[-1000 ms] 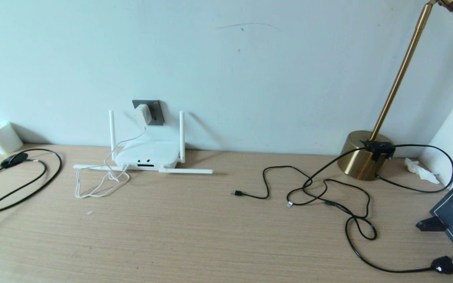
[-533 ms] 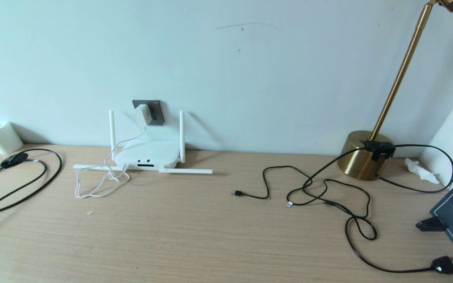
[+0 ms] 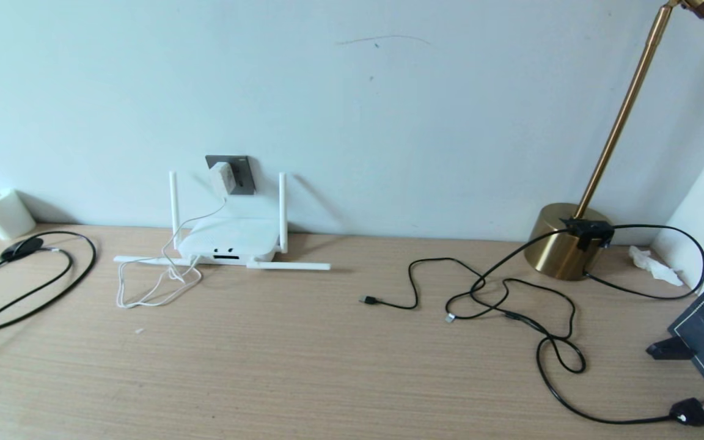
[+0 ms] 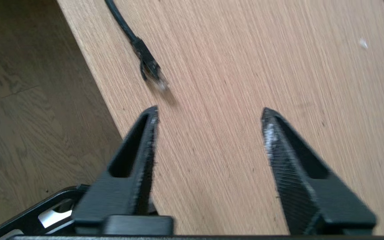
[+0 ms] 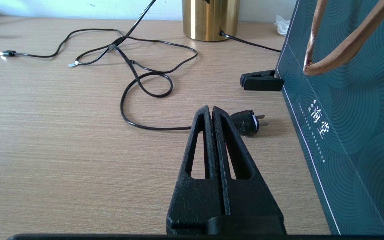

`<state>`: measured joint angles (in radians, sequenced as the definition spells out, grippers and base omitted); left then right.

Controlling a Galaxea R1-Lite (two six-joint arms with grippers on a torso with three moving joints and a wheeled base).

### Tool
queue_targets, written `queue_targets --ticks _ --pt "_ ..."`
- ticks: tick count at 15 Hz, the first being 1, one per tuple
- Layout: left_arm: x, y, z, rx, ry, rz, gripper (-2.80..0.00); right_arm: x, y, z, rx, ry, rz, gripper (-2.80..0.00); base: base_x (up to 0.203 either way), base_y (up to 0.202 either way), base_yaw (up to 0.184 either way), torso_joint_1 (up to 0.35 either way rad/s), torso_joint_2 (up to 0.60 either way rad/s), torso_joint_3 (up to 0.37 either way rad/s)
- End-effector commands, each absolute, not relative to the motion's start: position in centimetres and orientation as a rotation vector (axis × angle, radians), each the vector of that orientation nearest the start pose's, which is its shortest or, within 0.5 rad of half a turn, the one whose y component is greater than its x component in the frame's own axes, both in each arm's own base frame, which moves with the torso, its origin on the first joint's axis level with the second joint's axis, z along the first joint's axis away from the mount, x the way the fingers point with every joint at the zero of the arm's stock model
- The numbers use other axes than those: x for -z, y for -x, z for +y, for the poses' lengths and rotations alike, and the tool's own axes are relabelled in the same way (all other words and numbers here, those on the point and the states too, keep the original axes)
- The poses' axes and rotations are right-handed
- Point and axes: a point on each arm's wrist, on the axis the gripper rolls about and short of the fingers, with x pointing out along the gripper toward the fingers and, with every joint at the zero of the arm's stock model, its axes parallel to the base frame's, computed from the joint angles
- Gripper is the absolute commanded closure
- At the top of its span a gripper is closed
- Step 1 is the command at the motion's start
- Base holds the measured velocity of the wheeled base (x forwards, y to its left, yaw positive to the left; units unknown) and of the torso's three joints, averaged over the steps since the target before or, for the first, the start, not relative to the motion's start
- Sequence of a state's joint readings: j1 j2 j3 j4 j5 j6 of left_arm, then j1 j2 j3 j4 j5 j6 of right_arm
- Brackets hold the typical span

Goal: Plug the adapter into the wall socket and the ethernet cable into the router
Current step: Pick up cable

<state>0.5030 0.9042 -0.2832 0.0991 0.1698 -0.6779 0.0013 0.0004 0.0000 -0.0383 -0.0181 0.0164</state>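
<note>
The white adapter (image 3: 222,178) sits on the dark grey wall socket (image 3: 241,175), and its thin white cord (image 3: 156,284) trails onto the table. Below it lies the white router (image 3: 230,239), two antennas up and two flat. The black ethernet cable (image 3: 52,269) loops at the table's left. Its clear plug (image 4: 152,71) lies near the table's left edge, in the left wrist view. My left gripper (image 4: 208,111) hovers open just short of that plug, holding nothing. My right gripper (image 5: 211,108) is shut and empty, low over the right side of the table. Neither arm shows in the head view.
A brass lamp base (image 3: 563,241) stands at the back right, with black USB-tipped cables (image 3: 511,305) tangled before it. A black mains plug (image 5: 245,122) lies by a dark teal bag (image 5: 345,116). A paper roll (image 3: 3,212) stands far left. Floor (image 4: 28,100) lies past the table's left edge.
</note>
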Motion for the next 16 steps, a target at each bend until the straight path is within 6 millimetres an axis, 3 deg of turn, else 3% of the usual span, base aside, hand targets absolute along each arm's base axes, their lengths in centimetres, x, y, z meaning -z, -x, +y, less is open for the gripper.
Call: queue_targets --ticks 1,4,16 --pt "-12.5 -7.7 4.9 -0.903 0.763 0.514 -2.8 -7.7 2.2 0.0 0.017 -0.017 -0.029 0.0 0.0 0.0 0.0 0.0 0.0 0.0" --pt "-11.8 -8.9 6.6 -0.948 0.798 0.471 -2.8 -7.6 2.2 0.0 0.017 -0.017 -0.028 0.0 0.0 0.0 0.0 0.0 0.0 0.0" --pt "-10.6 -9.4 8.6 -0.988 0.855 0.498 -2.8 -7.6 2.2 0.0 0.017 -0.017 -0.028 0.0 0.0 0.0 0.0 0.0 0.0 0.0"
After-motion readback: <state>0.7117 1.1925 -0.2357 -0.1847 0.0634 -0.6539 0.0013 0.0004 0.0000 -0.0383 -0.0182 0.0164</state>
